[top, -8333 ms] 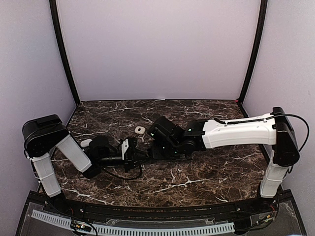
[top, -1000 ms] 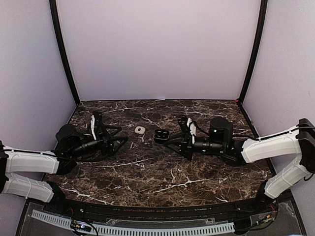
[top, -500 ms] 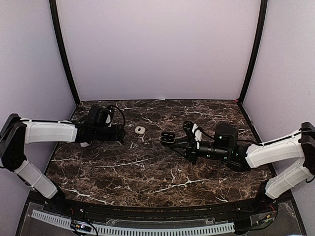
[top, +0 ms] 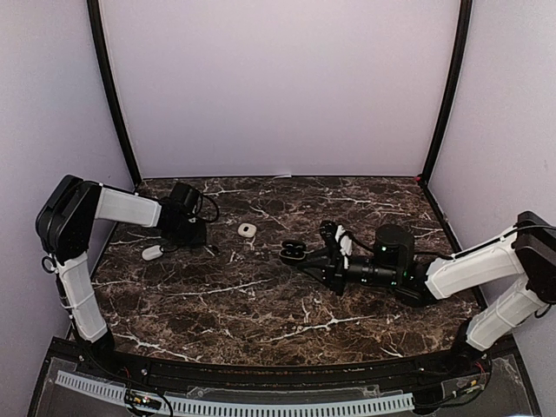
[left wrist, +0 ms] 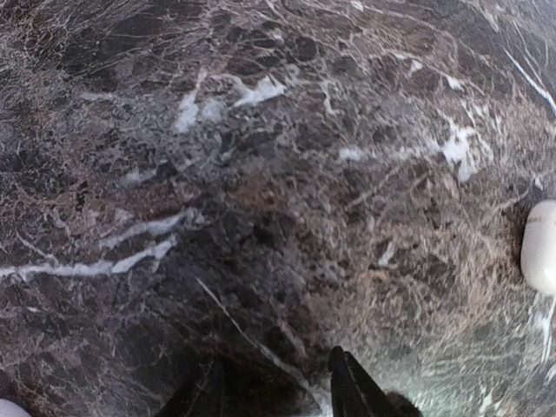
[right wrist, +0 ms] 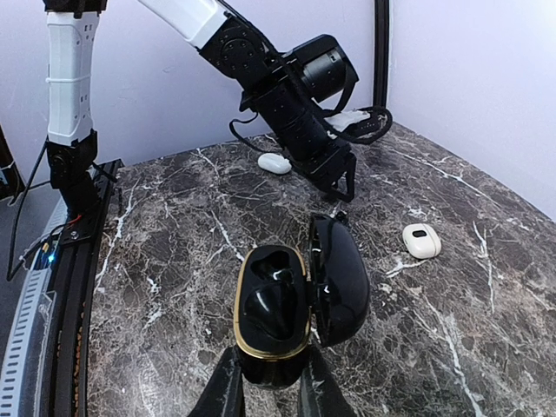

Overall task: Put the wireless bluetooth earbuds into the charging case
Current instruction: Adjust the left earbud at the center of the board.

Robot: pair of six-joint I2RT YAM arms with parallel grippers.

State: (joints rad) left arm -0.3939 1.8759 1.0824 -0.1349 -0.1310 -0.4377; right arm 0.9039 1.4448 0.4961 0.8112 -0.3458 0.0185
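The charging case (right wrist: 271, 300) is black with a gold rim, and its lid (right wrist: 340, 278) hangs open to the back. My right gripper (right wrist: 268, 382) is shut on the case's base and holds it well above the table (top: 294, 252). One white earbud (top: 247, 230) lies on the marble left of the case (right wrist: 421, 241). A second earbud (top: 152, 253) lies at the far left (right wrist: 274, 162). My left gripper (top: 204, 243) points down at the marble between the two earbuds. Its jaws (left wrist: 276, 395) stand apart with only marble between them. A white earbud (left wrist: 540, 246) shows at the right edge of the left wrist view.
The dark marble table (top: 287, 321) is boxed in by pale walls with black corner posts (top: 113, 95). The left arm (top: 122, 207) stretches along the back left. The right arm (top: 460, 269) lies low across the right half.
My left arm has swung back and tipped its gripper down onto the marble by the left earbud, and its jaws have widened. The right gripper has shifted the case slightly nearer.
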